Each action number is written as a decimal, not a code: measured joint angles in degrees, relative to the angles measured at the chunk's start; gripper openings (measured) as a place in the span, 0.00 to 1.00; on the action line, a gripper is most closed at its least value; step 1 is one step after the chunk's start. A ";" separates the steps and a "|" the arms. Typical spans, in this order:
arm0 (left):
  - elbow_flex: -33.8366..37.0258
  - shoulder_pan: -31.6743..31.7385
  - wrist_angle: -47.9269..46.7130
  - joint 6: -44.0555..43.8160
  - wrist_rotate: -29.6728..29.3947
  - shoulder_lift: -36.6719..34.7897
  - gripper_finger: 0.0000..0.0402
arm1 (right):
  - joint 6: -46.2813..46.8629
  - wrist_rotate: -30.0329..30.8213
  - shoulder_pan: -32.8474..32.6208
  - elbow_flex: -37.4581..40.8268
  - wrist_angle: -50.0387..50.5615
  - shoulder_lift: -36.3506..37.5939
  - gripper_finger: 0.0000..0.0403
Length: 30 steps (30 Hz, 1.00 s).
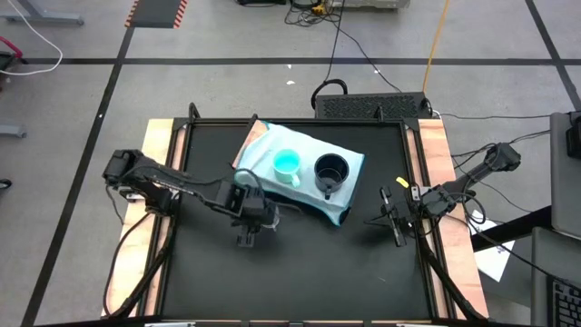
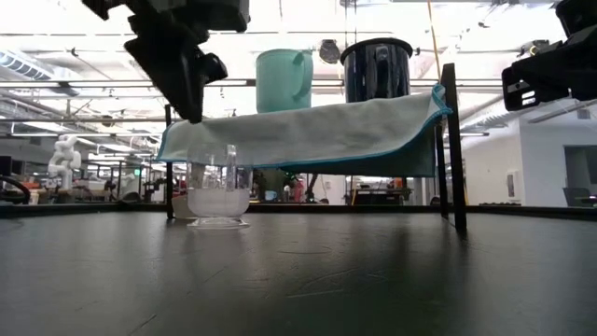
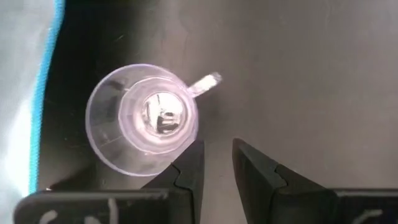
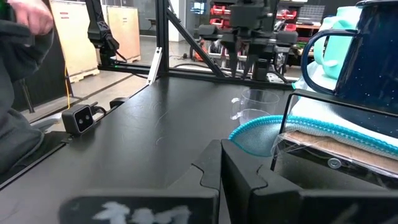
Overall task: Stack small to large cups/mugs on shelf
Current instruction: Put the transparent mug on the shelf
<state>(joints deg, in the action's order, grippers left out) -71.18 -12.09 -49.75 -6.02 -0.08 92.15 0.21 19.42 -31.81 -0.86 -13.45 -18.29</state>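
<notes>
A tiny clear glass cup (image 3: pixel 143 118) stands upright on its base on the black tabletop, its small handle (image 3: pixel 205 82) sticking out; it also shows in the low view (image 2: pixel 218 191), just in front of the shelf. My left gripper (image 3: pixel 217 165) hovers above and beside it, pointing down, open by a narrow gap, touching nothing (image 2: pixel 194 107). The light blue shelf (image 1: pixel 349 162) carries the teal-inside mug (image 1: pixel 287 163) and the black mug (image 1: pixel 330 171), both upright side by side. My right gripper (image 1: pixel 396 223) waits shut near the table's right edge.
The shelf stands on dark legs (image 2: pixel 457 159) with its cloth edge (image 2: pixel 308 140) hanging over the front. Bare black tabletop (image 1: pixel 300 272) lies between the shelf and the near edge. A person's sleeve (image 4: pixel 18 37) shows beyond the table in the right wrist view.
</notes>
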 joint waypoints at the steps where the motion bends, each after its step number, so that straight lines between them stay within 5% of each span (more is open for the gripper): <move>1: 0.00 -0.46 0.07 0.45 -0.81 0.35 0.21 | 0.00 0.01 -0.01 0.01 0.02 -0.02 0.00; 10: -0.07 -0.86 0.59 1.34 -5.92 1.98 0.21 | 0.59 0.02 -0.02 0.02 -0.03 -0.02 0.00; 30: 3.54 -0.77 4.66 3.34 -4.51 2.50 0.21 | 0.48 0.02 -0.01 0.00 -0.03 0.01 0.00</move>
<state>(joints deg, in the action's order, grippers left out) -67.64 -12.86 -45.09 -2.68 -4.59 94.65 0.69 19.44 -31.82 -0.86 -13.47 -18.28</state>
